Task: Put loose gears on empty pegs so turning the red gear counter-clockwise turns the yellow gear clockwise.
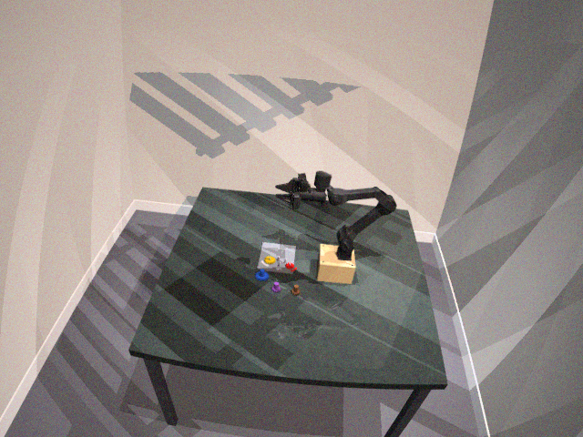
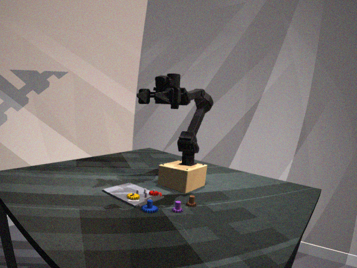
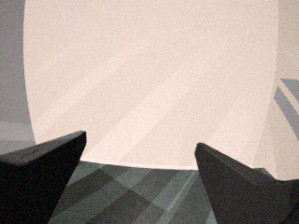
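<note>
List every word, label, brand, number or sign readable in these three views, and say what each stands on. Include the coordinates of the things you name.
No words, brands or numbers can be read in any view.
Beside the yellow gear (image 1: 269, 259) (image 2: 133, 196): a white mark, too small to make out its shape.
Beside the red gear (image 1: 290, 266) (image 2: 154, 192): a small red mark, likewise too small.

The top view is looking steeply down from high and well back, taking in nearly the whole bench (image 1: 301, 348) (image 2: 201, 230) (image 3: 140, 205). The exterior view is facing the arm (image 1: 364, 220) (image 2: 197, 119) from lower and nearer; both are sharing board and arm. The wrist view is peering out between the hand's fingers toward a pale wall.
</note>
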Controlling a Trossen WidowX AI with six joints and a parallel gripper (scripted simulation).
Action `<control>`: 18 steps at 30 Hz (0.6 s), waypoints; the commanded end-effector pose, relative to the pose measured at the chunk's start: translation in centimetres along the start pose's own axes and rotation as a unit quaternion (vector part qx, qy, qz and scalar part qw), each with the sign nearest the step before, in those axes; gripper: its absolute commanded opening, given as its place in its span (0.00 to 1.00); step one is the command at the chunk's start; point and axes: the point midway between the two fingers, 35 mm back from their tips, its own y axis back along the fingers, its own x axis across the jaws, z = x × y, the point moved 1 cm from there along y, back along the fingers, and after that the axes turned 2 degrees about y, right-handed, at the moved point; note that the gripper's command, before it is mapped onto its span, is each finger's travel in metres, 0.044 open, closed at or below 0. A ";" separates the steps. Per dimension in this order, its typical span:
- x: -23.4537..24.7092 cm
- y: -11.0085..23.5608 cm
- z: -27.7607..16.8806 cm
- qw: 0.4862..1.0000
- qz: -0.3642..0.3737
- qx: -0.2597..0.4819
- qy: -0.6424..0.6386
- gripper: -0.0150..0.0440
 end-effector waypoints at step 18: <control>11.5 -5.0 -21.3 0.802 -0.101 0.510 -0.294 1.00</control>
